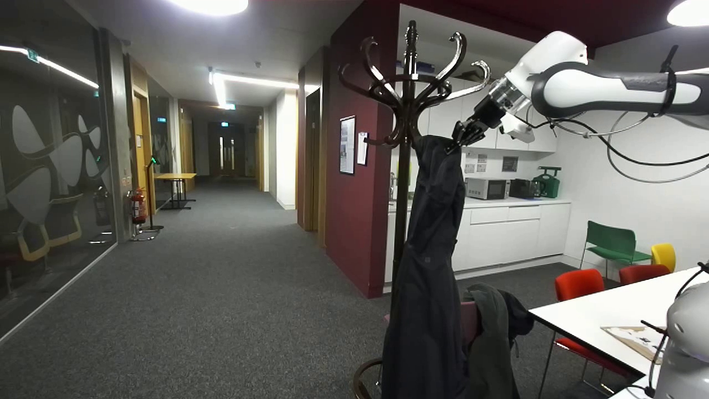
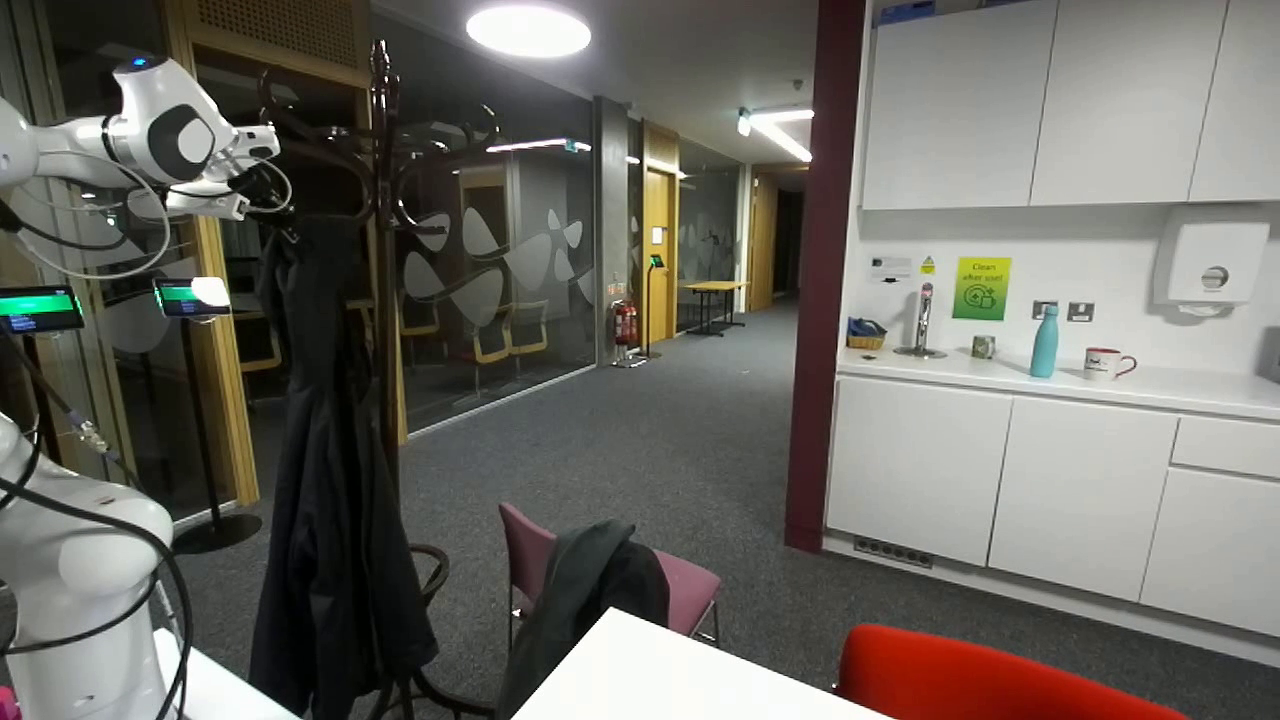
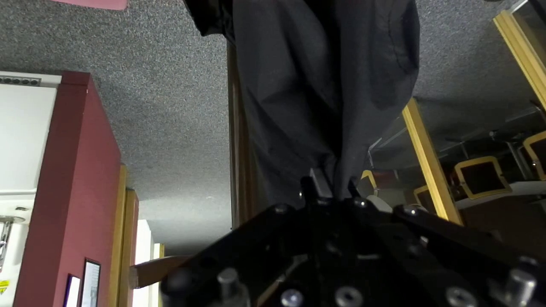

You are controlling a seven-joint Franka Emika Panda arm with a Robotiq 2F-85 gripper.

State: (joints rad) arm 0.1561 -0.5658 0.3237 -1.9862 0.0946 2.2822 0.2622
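Observation:
A long dark coat [image 1: 426, 266] hangs almost straight down beside a dark brown wooden coat stand [image 1: 409, 105]. My gripper [image 1: 456, 145] is at the coat's top edge, just below the stand's curved hooks. In the wrist view the two black fingers [image 3: 334, 187] are close together with a fold of the dark coat [image 3: 298, 106] pinched between them. The stand's pole [image 3: 239, 162] runs beside the coat there. In an exterior view the gripper [image 2: 285, 222], coat [image 2: 320, 450] and stand [image 2: 385, 110] also show. Whether the coat touches a hook is unclear.
A grey-green garment [image 1: 493, 332] hangs over a mauve chair [image 2: 690, 590] near the stand's foot. A white table [image 2: 660, 680] and red chairs [image 1: 579, 284] stand close by. A burgundy wall [image 1: 354, 221] and white kitchen units [image 1: 504, 233] are behind the stand.

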